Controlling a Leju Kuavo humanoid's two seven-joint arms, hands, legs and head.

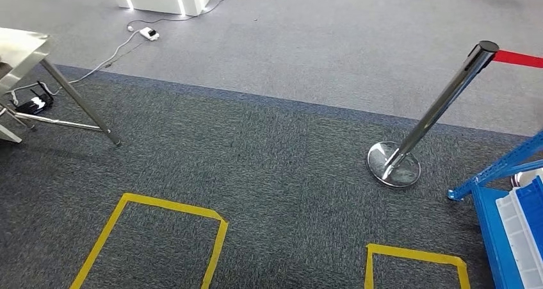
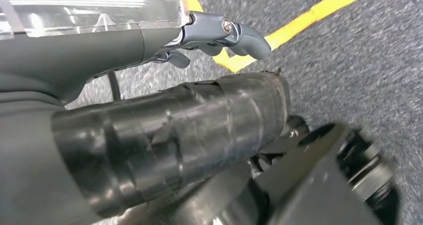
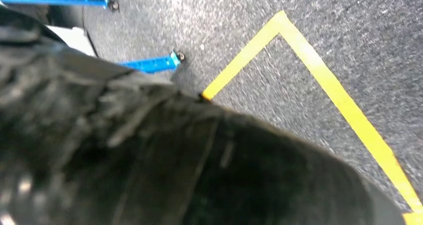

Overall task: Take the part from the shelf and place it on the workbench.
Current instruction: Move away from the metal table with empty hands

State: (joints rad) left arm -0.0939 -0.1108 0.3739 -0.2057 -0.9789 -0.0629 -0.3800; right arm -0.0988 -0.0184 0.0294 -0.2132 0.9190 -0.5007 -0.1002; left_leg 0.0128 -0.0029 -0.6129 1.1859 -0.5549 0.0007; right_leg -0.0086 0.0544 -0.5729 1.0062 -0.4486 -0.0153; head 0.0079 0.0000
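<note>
The left hand [image 2: 219,35] hangs over the carpet [image 1: 288,161], its fingers [image 2: 249,38] open and holding nothing. The right hand's fingers are hidden, so I cannot tell their state. Beside the stanchion [image 1: 410,141] stands the blue shelf [image 1: 506,231] with white bins [image 1: 522,231]; the part is not discernible. Yellow tape [image 1: 153,202] marks the carpet near the stanchion.

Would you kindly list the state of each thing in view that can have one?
Stanchion: leaning in the head view, base on the carpet, red belt attached at the top.
Blue shelf: at the right edge, white bin in it.
Metal table: standing, legs on the carpet.
Power strip: on the floor, cable attached.
Left hand: fingers open, holding nothing.
</note>
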